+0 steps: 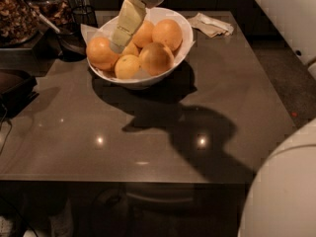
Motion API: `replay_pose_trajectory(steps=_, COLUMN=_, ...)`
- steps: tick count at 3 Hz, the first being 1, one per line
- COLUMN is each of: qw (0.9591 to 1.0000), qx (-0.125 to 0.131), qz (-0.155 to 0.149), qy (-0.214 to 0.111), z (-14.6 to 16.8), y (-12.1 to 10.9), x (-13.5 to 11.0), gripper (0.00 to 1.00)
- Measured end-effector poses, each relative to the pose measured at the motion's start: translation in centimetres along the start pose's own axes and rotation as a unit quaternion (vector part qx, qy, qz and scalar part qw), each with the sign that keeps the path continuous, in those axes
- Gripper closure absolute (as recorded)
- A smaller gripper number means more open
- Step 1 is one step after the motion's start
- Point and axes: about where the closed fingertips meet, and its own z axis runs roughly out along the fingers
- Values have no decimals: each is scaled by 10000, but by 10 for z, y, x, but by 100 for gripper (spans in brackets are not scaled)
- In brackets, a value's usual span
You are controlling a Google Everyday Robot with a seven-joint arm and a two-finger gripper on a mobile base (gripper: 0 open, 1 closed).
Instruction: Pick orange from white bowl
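The white bowl (183,42) stands at the far middle of the dark table (163,132) and holds several oranges (167,33). My gripper (119,42) comes down from the top edge, its pale yellow end slanting over the left side of the bowl. Its tip is above the oranges, between the big left orange (101,53) and the ones in the middle. I cannot tell whether it holds anything.
A crumpled cloth (212,24) lies right of the bowl at the table's far edge. A dark pan (69,44), a jar of brown snacks (15,14) and a black tray (15,85) stand at the left. My white body (284,191) fills the lower right.
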Motion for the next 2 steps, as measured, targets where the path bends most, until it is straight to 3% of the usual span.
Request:
replay_pose_trajectory(steps=1, qw=9991, qx=83, qz=362, qy=218, z=-5, y=13, x=18, gripper=0)
replay_pose_trajectory(steps=2, qw=9971, qx=143, qz=659, qy=340, z=-5, y=19, x=28, gripper=9)
